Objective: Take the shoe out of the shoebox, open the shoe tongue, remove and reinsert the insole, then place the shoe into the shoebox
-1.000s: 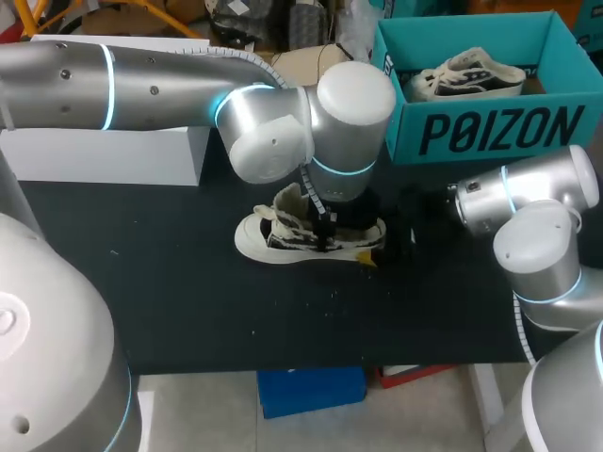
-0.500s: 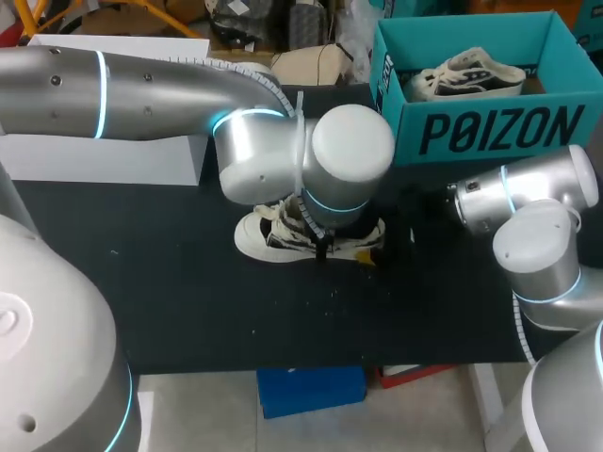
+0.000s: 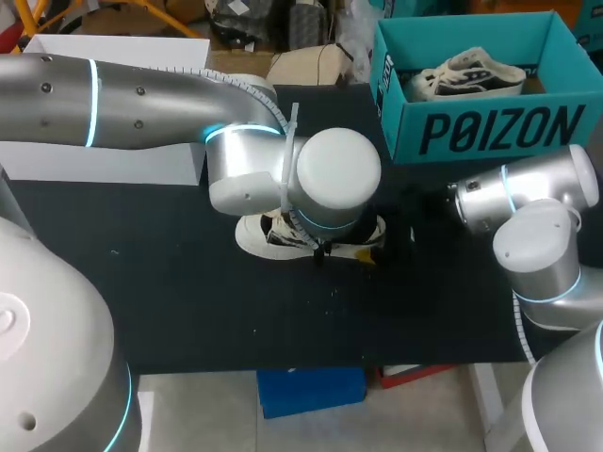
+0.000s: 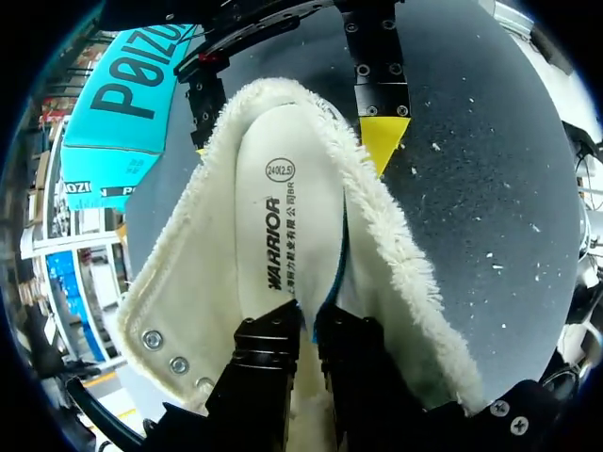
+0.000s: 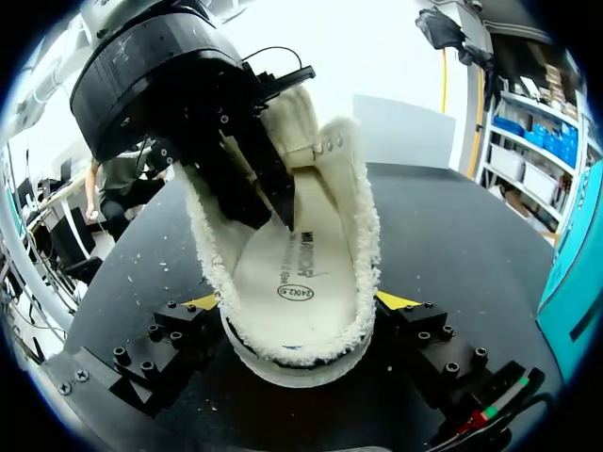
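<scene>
Well, seen from above, the left arm [image 3: 141,94] comes in from 9 o'clock. Its wrist hangs right over the shoe [image 3: 252,240] at the middle of the black table [image 3: 188,301] and hides the shoe's middle. Only the toe at 9 o'clock and the heel at 3 o'clock show past it. A white box [image 3: 104,155] sits at the table's 10 o'clock, well apart from the shoe. The right arm [image 3: 528,202] comes in from 3 o'clock. The right gripper [image 5: 300,303] clamps the heel end, with one yellow-tipped finger against each side of the sole. The shoe stands upright on the table with its fleece lining [image 4: 396,254] spread wide. The left gripper [image 4: 308,320] reaches down into that opening, its two dark fingers drawn close together and pinching the white insole [image 4: 268,217] between them. The insole lies along the inside of the shoe, with its heel end down between the right gripper's fingers.

At the table's 1 o'clock stands the teal shoebox [image 3: 490,127], open on top and well apart from the shoe on the table. A second shoe [image 3: 466,73], pale with dark panels, lies inside it.
</scene>
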